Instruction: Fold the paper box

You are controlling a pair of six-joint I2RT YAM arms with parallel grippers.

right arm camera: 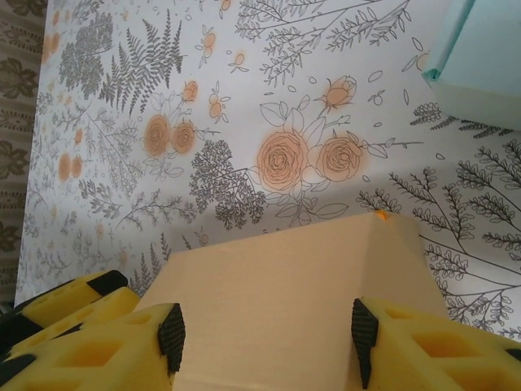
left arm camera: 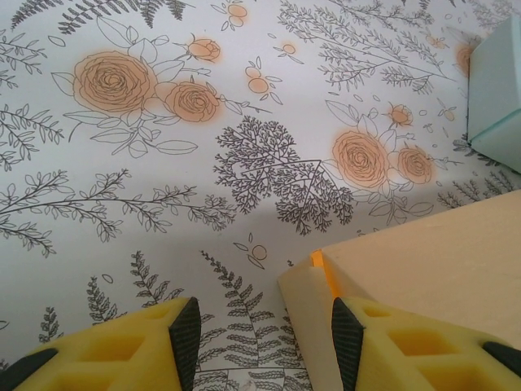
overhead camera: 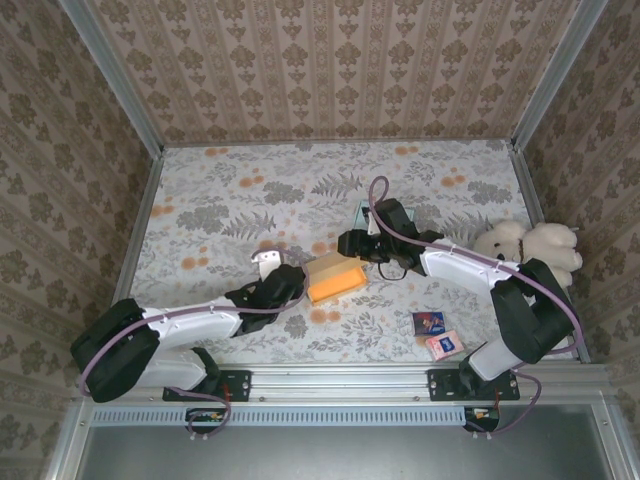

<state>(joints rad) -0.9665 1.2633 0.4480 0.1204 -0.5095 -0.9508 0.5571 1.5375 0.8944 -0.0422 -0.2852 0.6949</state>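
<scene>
Risk: box (overhead camera: 335,278) skids over tabletop (overhead camera: 230,190), wall creases. Cause: left pincer (left arm camera: 264,338) astride wall, right pincer (right arm camera: 264,338) against panel, both half-wide, unclamped.

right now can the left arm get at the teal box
Probably not directly: the orange paper box sits at the left claw, between it and the teal box, with the right claw there too.

Landmark: paper box (overhead camera: 335,278), mid-bench. To its left and far-left the bench (overhead camera: 220,190) lies open up to the back wall. The left claw (overhead camera: 298,282) crowds its left side and the right claw (overhead camera: 348,252) its far edge. A teal box (right arm camera: 488,57) stands just behind. A plush toy (overhead camera: 530,250) sits well to the right, with two cards (overhead camera: 437,335) at near-right. There is a passable strip between these.
</scene>
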